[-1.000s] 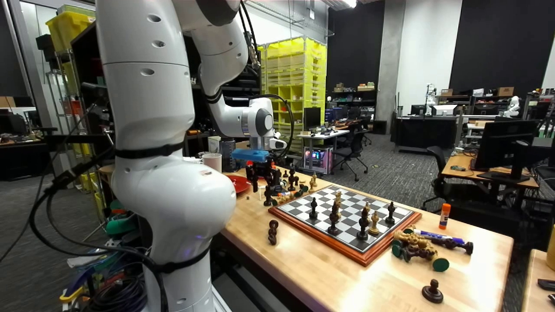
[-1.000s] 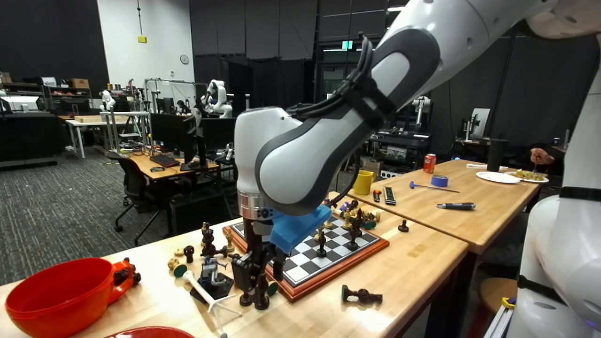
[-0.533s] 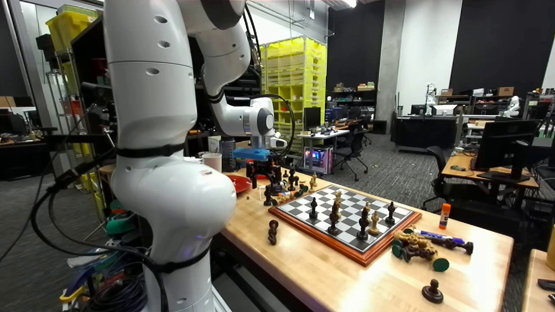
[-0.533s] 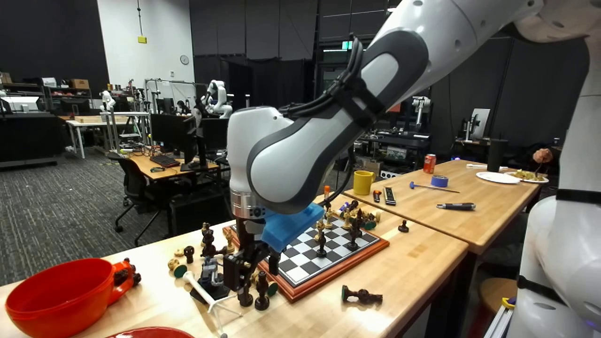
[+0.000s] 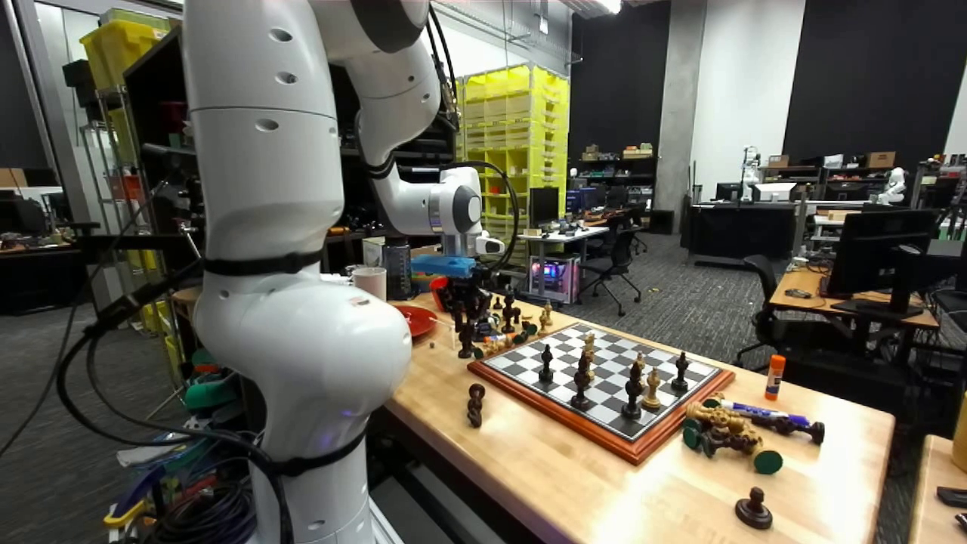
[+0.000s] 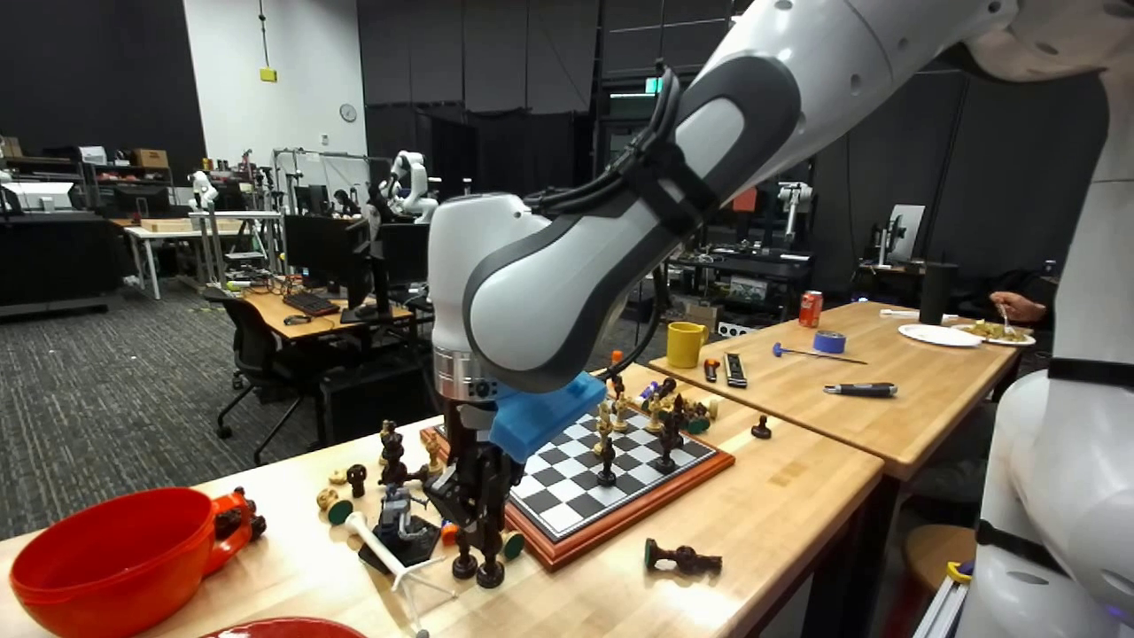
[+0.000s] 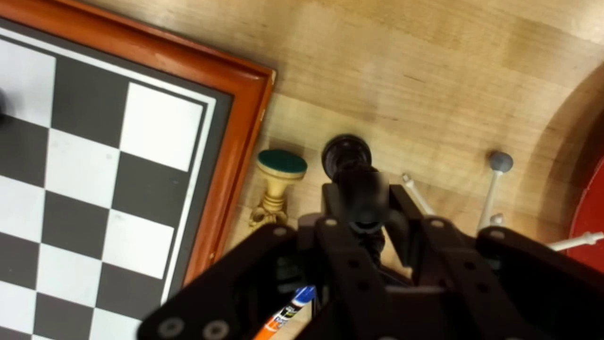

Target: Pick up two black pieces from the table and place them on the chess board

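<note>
The chess board (image 5: 559,414) has a red-brown wooden rim and black and white squares, with several dark and pale pieces standing on it. It also shows in an exterior view (image 6: 642,511) and in the wrist view (image 7: 245,92). My gripper (image 7: 363,196) points down beside the board's corner, with its fingers closed around an upright black piece (image 7: 347,153). That piece's base rests on the table (image 6: 611,602) in an exterior view (image 6: 490,575). Another black base (image 6: 463,566) stands close beside it. A black piece (image 6: 682,558) lies on its side. A black pawn (image 5: 754,510) stands near the table's end.
A pale piece (image 7: 276,182) lies between gripper and board. A white tripod (image 6: 390,549), red bowl (image 6: 115,558) and red plate (image 5: 417,321) are nearby. An orange glue stick (image 5: 775,378) stands past the board, near a pile of fallen pieces (image 5: 729,434).
My gripper shifted over the upright black piece, and its fingers, spread apart before, have closed around it. The board and the lying black piece have not moved.
</note>
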Available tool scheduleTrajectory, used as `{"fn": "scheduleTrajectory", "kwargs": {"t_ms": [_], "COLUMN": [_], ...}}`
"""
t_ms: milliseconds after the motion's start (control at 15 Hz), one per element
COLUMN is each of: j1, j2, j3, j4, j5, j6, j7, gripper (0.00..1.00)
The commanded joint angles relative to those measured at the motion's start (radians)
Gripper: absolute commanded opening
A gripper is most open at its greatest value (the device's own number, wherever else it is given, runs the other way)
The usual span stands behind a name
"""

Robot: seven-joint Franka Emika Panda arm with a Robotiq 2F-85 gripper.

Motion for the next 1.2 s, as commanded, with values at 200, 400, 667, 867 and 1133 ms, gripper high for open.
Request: {"fn": "scheduleTrajectory", "kwargs": {"t_ms": [200, 400, 667, 867, 1133], "j1": [0.004, 0.008, 0.013, 0.013, -0.004], "j2": [-0.025, -0.043, -0.114, -0.186, -0.25], "j3": [-0.008, -0.004, 0.001, 0.0, -0.011], "j4": [0.003, -0.007, -0.012, -0.009, 0.025], "j5": [-0.034, -0.034, 0.003, 0.011, 0.012], "j6": [-0.029, -0.06, -0.208, -0.281, -0.317], "j7": [0.017, 0.015, -0.009, -0.017, -0.017], "gripper": [0.04, 0.05, 0.05, 0.05, 0.05]}}
